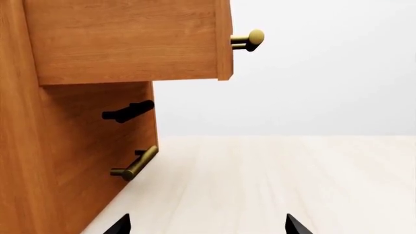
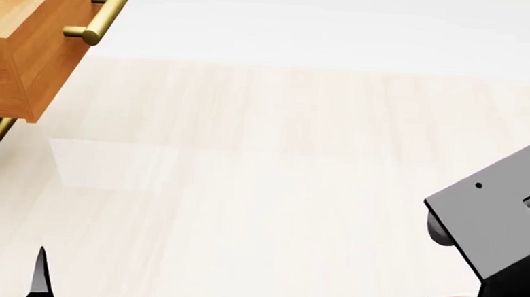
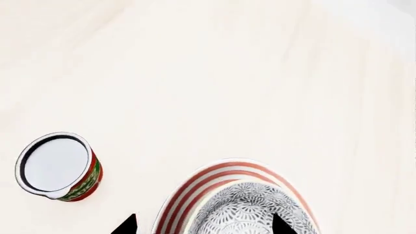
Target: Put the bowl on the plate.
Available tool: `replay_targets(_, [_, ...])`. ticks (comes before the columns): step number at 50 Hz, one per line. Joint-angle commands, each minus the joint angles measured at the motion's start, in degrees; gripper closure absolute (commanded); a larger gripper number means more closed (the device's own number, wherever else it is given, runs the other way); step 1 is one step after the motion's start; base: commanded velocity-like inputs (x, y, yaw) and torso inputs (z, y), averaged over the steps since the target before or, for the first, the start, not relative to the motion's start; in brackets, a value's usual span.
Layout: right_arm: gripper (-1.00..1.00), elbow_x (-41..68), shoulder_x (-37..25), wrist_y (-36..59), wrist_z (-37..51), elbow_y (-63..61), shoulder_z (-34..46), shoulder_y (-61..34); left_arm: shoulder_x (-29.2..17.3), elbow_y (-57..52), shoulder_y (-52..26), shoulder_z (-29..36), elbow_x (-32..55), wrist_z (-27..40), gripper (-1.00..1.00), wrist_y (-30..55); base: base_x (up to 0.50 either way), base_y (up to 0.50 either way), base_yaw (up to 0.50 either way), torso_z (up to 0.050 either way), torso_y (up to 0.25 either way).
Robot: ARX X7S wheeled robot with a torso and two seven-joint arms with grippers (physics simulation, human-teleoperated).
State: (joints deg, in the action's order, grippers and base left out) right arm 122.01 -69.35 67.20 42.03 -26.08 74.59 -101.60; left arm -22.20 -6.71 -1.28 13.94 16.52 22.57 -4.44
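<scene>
Right wrist view: counter (image 3: 215,73) pale wood. Plate (image 3: 195,192) at 6 o'clock, bowl (image 3: 244,209) apparently resting on it. Can (image 3: 57,165) at 8 o'clock, apart. Right end effector (image 3: 202,225) spread wide, empty, straddling the bowl. Left end effector (image 1: 206,226) wide too. Bowl likely rigid, glazed-slick, breakable; grip the rim.

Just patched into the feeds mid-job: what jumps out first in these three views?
In the right wrist view, the grey floral bowl sits over the red-ringed plate, framed by the right gripper with its jaws spread. A red and green can stands apart on the pale table. In the head view, a wooden drawer with a brass handle hangs open at far left.
</scene>
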Motion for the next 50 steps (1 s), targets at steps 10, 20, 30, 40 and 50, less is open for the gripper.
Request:
replay_targets(10, [-1.0,2.0,-1.0,-1.0,-0.1,-2.3,-3.1,-3.0,-0.3,-0.8,0.1,0.2,0.0,0.3,-1.0,0.2,0.0,0.0,0.0,0.0,0.0])
replay_targets(20, [-1.0,1.7,-0.6,-1.8,-1.7,-4.2,-6.1,-5.2,-0.5,-1.6,0.1,0.5,0.0,0.5,-1.0,0.7,0.0,0.0,0.0,0.0,0.0])
replay_targets(30, [-1.0,-0.5,0.9,-2.8,-3.1,-5.3,-7.9,-5.6,-0.7,-2.1,0.3,0.5,0.1,0.7,-1.0,0.8,0.0,0.0,0.0,0.0,0.0])
replay_targets(40, [-1.0,-2.2,1.1,-3.7,-4.2,-6.9,-9.0,-5.2,0.5,2.8,0.2,1.0,-1.0,-0.3,-1.0,-3.6,0.0,0.0,0.0,0.0,0.0])
replay_targets(50, [-1.0,-6.0,1.4,-5.5,-6.9,-9.4,-11.9,-5.7,1.8,8.5,-0.2,1.4,-2.1,-1.3,-1.0,-8.6,0.0,0.0,0.0,0.0,0.0])
